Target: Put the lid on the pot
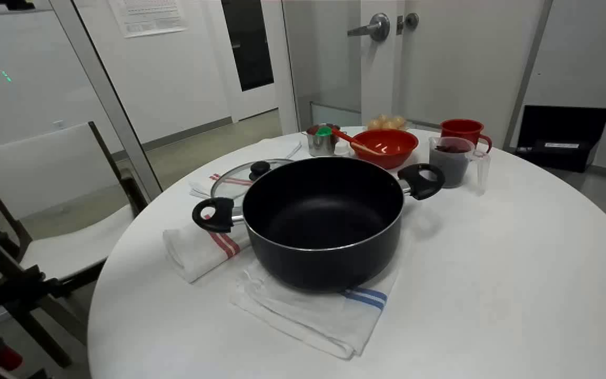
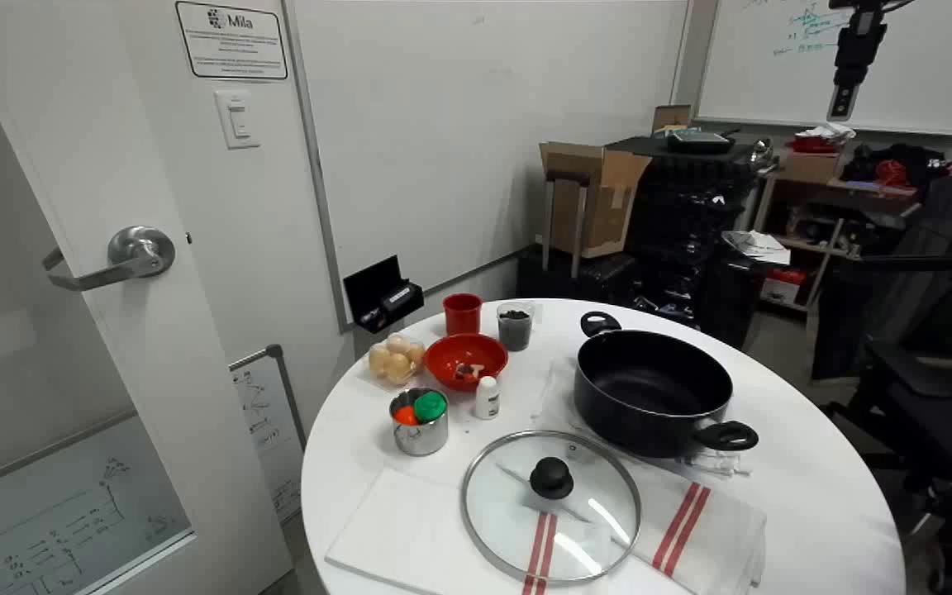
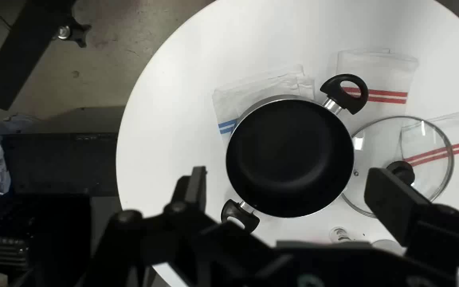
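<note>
The black pot (image 1: 324,271) stands upright and uncovered on a folded towel on the round white table. It also shows in an exterior view (image 2: 649,426) and in the wrist view (image 3: 289,151). The clear glass lid (image 2: 509,504) lies flat beside the pot, partly over a red-striped towel, with its black knob (image 2: 552,478) up. The lid is partly behind the pot in an exterior view (image 1: 229,188) and shows right of it in the wrist view (image 3: 381,139). My gripper (image 3: 287,188) is open and empty, high above the table; its right finger partly covers the knob. It also shows in an exterior view (image 2: 841,103).
A red bowl (image 2: 466,359), a metal cup (image 2: 421,438), a white bottle (image 2: 487,398), a pack of eggs (image 2: 397,359), a red mug (image 2: 462,316) and a filled clear measuring cup (image 2: 515,328) stand near the lid and pot. A red-striped towel (image 2: 716,516) lies beside the pot.
</note>
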Motion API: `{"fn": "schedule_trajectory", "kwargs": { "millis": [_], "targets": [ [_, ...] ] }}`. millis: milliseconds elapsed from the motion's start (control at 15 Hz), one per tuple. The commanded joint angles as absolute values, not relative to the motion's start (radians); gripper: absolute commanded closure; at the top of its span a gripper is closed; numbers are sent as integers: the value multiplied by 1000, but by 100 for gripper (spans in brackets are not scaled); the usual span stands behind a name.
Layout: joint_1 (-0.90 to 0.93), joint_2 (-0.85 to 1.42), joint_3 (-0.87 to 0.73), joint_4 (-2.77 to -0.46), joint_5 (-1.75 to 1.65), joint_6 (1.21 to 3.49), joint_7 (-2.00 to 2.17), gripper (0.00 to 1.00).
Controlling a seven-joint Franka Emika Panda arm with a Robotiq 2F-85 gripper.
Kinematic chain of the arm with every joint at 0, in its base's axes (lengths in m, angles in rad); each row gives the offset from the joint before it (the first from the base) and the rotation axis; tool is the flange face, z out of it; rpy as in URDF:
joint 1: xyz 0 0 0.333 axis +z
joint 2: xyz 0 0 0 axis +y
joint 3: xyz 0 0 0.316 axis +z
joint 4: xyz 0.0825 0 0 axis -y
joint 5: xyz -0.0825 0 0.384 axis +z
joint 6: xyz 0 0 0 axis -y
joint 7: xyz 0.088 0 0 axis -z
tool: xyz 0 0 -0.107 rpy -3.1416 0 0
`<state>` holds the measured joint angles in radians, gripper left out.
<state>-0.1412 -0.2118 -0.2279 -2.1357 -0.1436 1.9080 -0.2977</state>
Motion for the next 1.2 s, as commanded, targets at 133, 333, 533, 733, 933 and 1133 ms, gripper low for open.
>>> {"fn": "schedule_trajectory", "kwargs": {
  "millis": [133, 333, 533, 733, 933, 1133],
  "targets": [
    [-149, -211, -221, -2132, -142, 1906, -299, 0],
    [-149, -211, -221, -2132, -142, 1906, -299, 0],
    [-139, -188, -205, -2116, -155, 1907, -292, 0],
    [-113, -144, -170, -2094, -159, 1931, -305, 0],
    [-81, -81, -131, -2063, -152, 1965, -334, 0],
    [-52, -3, -93, -2019, -145, 2018, -381, 0]
  ]
}}
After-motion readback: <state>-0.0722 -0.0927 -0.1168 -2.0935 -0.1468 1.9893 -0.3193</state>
